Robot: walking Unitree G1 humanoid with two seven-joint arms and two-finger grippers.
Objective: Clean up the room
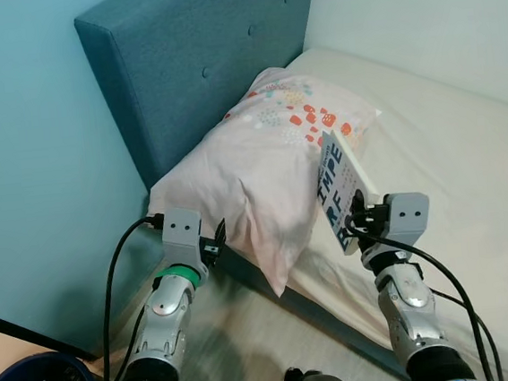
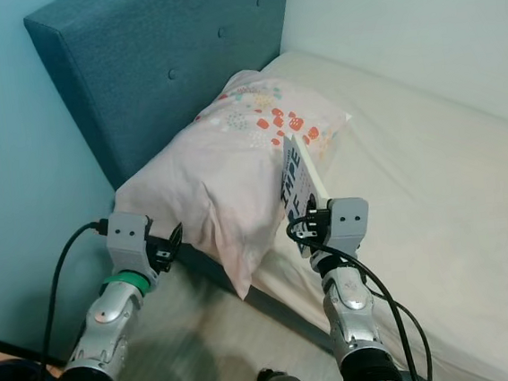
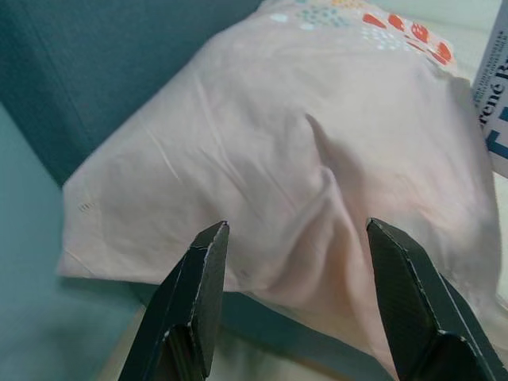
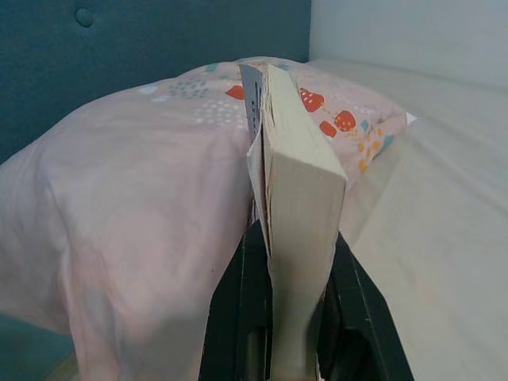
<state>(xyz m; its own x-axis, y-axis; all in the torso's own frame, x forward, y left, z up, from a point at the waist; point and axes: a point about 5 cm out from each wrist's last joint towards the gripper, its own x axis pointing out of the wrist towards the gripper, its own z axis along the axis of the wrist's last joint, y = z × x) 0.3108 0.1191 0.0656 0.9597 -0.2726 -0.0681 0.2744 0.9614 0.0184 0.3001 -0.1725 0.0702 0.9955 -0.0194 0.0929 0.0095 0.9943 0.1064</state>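
Clamped in the right gripper (image 4: 295, 317), the book (image 4: 298, 190) stood upright; the spread, empty left gripper (image 3: 298, 305) faced the pillow (image 1: 252, 173) at twelve o'clock.

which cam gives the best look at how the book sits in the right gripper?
Right wrist view: the book stands upright, page edge facing the camera, clamped between the right gripper fingers. The eye views show its printed cover beside the pillow. Left wrist view catches only a cover sliver.
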